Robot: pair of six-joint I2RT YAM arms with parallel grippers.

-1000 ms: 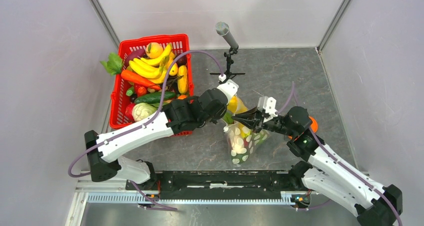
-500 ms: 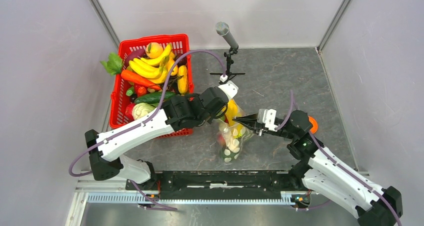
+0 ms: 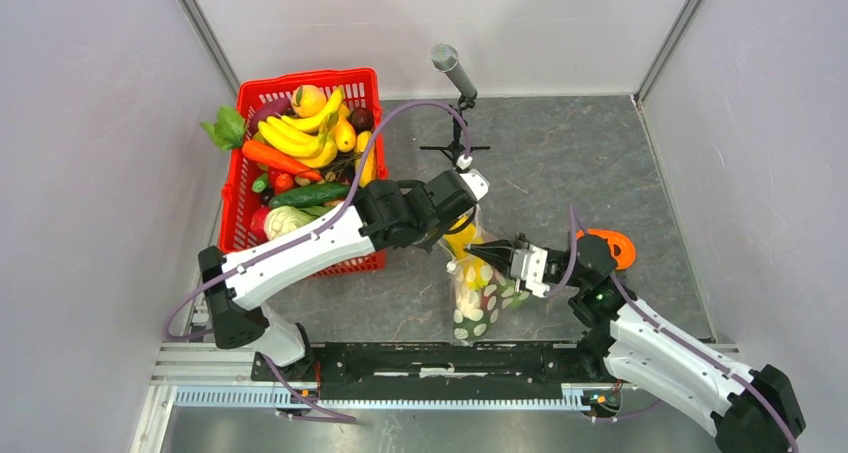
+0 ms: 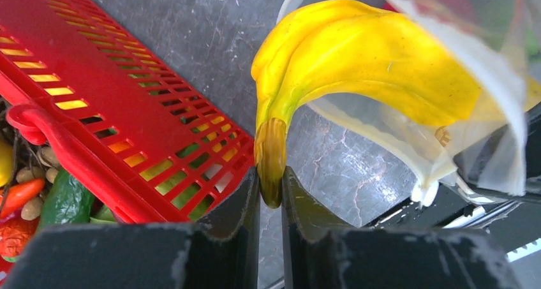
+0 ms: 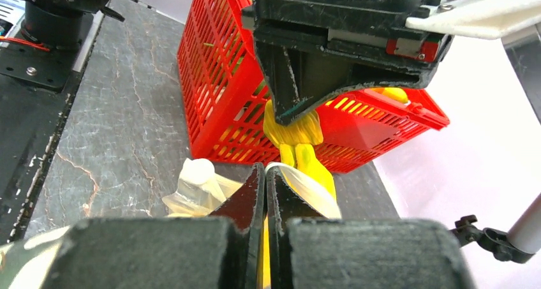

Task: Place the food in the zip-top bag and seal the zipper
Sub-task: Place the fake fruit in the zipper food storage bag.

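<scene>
Red plastic lattice basket (image 3: 310, 76): toy produce (image 3: 300, 133), near bag.
Clear dotted zip-top bag (image 3: 478, 298): yellow plastic banana (image 4: 357, 59) in mouth.
Left tool (image 4: 271, 187): clamps banana stem.
Right tool (image 5: 265, 180): pinches bag rim.

We see right gripper (image 5: 265, 169) black jaws pressed together on rim of clear crumpled plastic bag (image 5: 199, 188), yellow plastic toy bananas (image 5: 306, 158) just behind, stem pinched by left gripper (image 5: 290, 110) above, red plastic lattice basket (image 5: 217, 91) beyond, grey marbled tabletop (image 5: 108, 123) underneath.
</scene>
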